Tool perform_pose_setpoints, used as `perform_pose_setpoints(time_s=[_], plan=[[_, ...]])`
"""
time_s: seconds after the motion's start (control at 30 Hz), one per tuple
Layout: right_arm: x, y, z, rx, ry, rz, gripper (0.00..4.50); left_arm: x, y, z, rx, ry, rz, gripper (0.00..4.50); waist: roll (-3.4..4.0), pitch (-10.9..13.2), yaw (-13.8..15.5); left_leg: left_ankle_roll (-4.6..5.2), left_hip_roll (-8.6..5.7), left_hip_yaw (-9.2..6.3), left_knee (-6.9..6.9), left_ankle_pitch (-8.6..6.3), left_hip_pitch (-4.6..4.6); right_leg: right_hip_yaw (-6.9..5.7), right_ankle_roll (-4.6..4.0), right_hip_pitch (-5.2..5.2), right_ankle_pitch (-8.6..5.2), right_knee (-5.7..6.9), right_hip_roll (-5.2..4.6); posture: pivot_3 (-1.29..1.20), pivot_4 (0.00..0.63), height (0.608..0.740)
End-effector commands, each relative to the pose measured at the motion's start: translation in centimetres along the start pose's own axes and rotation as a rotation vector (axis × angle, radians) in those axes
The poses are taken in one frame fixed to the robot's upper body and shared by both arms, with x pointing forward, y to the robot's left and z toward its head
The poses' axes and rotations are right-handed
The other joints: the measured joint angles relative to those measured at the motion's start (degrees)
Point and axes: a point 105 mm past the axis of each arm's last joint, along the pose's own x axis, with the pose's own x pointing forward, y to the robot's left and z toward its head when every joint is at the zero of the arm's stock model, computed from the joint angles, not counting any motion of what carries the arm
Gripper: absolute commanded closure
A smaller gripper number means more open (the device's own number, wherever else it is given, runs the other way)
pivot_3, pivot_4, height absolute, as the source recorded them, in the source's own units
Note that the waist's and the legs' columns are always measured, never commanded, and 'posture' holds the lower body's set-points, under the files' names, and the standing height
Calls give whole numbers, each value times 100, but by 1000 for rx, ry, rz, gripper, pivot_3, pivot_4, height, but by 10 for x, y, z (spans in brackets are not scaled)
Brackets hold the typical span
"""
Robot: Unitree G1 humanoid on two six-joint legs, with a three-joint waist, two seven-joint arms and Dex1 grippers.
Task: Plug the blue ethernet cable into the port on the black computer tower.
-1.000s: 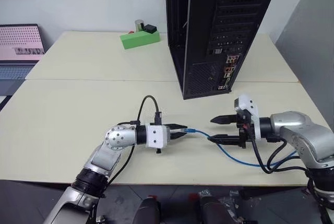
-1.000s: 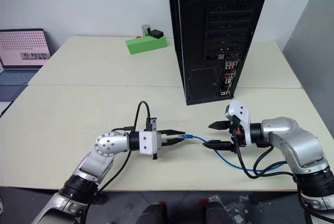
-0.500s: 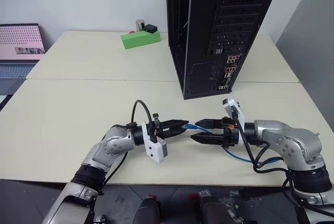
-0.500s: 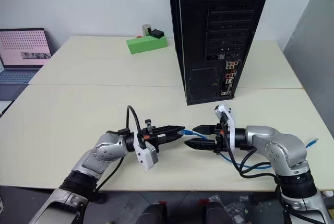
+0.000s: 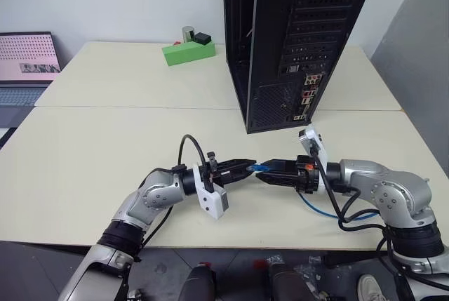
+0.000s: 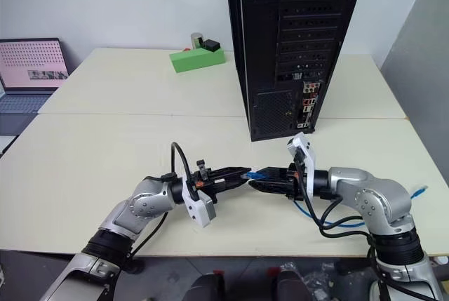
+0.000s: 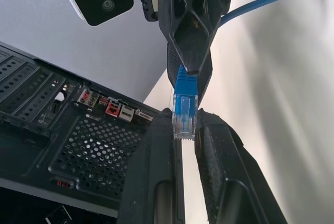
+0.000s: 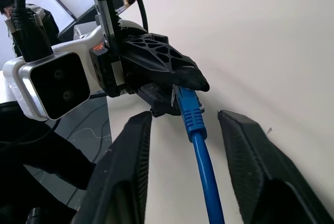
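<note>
Blue ethernet cable (image 5: 319,206): plug end clamped in left gripper (image 5: 247,166), over the surface (image 5: 105,139) in front of the black computer tower (image 5: 295,41), long axis level, running toward right gripper (image 5: 270,172). Right gripper: tip to tip with the left, fingers (image 8: 125,166) straddling the cord just behind the plug, not yet clenched. Judged nearer to the tower's rear ports: right arm; handover pending

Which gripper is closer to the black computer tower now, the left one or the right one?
The right. The right gripper hangs just in front of the computer tower, below its ports. The left gripper sits farther to the left, pinching the blue cable's plug.
</note>
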Motion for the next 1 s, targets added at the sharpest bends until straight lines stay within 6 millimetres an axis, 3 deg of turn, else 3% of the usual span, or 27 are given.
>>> perform_pose_setpoints(time_s=[0.03, 0.2, 0.47, 0.53, 0.57, 0.73, 1.0], plan=[[1, 8, 12, -34, -28, 40, 3367, 0, 5, 8, 24, -29, 23, 4210, 0, 0, -1, 0, 0, 0, 0, 0, 0, 0, 0, 0, 0, 0, 0, 0, 150, 740], [1, 9, 11, -30, -22, 50, 4424, -1, 4, 11, 28, -41, 20, 4210, 0, 0, -1, 0, 0, 0, 0, 0, 0, 0, 0, 0, 0, 0, 0, 0, 150, 740], [1, 9, 14, -24, -22, 60, 4494, -2, 5, 9, 27, -22, 40, 4211, 0, 0, -1, 0, 0, 0, 0, 0, 0, 0, 0, 0, 0, 0, 0, 0, 150, 740], [0, 9, 15, -19, -23, 61, 4495, -1, 5, 7, 12, -10, 43, 3511, 0, 0, -1, 0, 0, 0, 0, 0, 0, 0, 0, 0, 0, 0, 0, 0, 150, 740], [0, 9, 15, -19, -22, 58, 4495, -1, 3, 5, -4, -3, 39, 3488, 0, 0, -1, 0, 0, 0, 0, 0, 0, 0, 0, 0, 0, 0, 0, 0, 150, 740], [-6, 2, 14, -32, -17, 13, 4497, -4, -4, -1, -126, 43, 26, 2476, 0, 0, -2, 0, 0, 0, 0, 0, 0, 0, 0, 0, 0, 0, 0, 0, 150, 740], [-34, -34, 32, -141, -135, -297, 4497, -8, -1, -8, -457, 152, 142, 1031, 0, 0, -3, 0, 1, 0, -1, 0, -1, 1, 0, 0, 0, 0, 0, 0, 150, 740]])
